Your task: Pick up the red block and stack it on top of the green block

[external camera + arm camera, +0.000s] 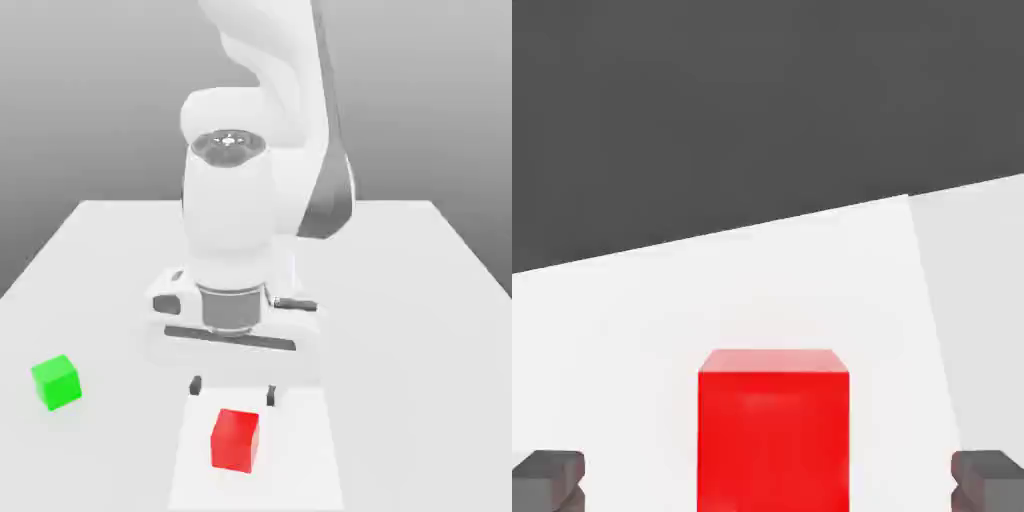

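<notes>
The red block (235,440) lies on the white table near its front edge, just in front of and below my gripper (233,388). My gripper hangs over the table with its two dark fingertips (196,385) spread wide apart, open and holding nothing. In the hand view the red block (774,430) sits centred between the two fingertips (548,478), with a gap on each side. The green block (56,381) rests on the table toward the exterior view's left, well apart from the red one.
The white table (400,300) spreads out around both blocks. The arm's white body (250,200) rises behind the gripper and hides the middle of the table. The table's far edge meets a dark grey background (762,100).
</notes>
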